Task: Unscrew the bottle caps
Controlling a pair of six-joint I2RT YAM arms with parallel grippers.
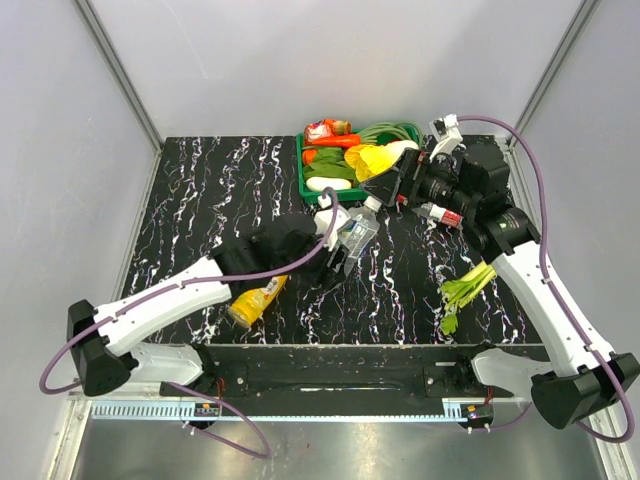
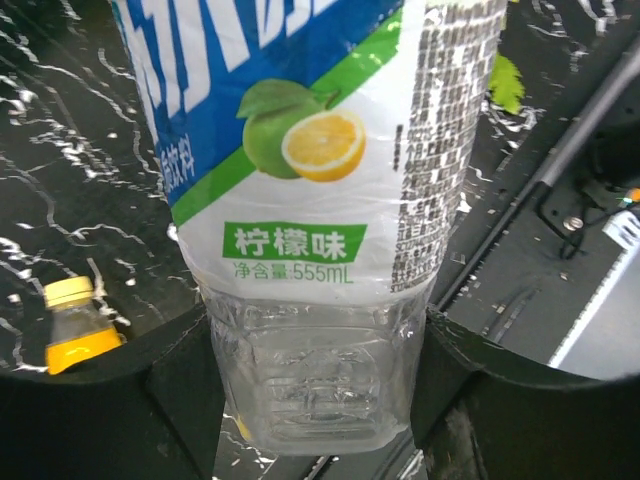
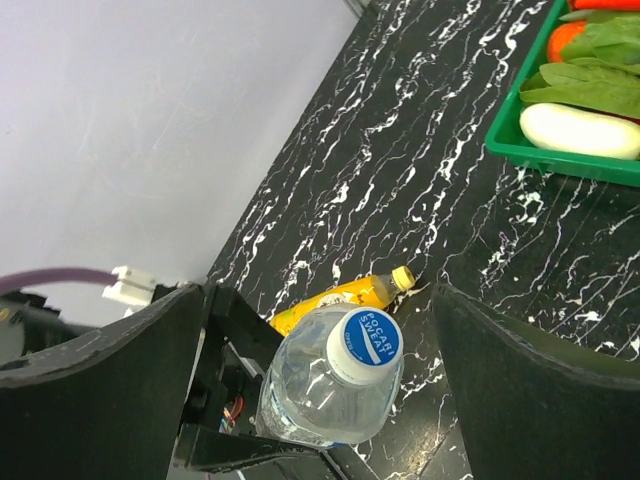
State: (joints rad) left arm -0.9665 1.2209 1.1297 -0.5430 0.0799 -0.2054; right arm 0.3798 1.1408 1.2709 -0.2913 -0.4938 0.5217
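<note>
Left gripper (image 2: 320,385) clamped on the base of the tilted water bottle (image 2: 330,200), its blue cap (image 3: 365,343) on. Right gripper (image 1: 383,187) above, jaws apart. At 8 o'clock lies the orange juice bottle (image 1: 258,300), its yellow cap (image 3: 403,276) on.

The black, white-veined table (image 1: 200,190) carries a green tray (image 1: 301,170) of vegetables at its far middle. An orange juice bottle (image 1: 258,298) lies on its side near the front left. A red-labelled bottle (image 1: 443,212) lies on the right, and a leafy green stalk (image 1: 466,290) nearer the front.
</note>
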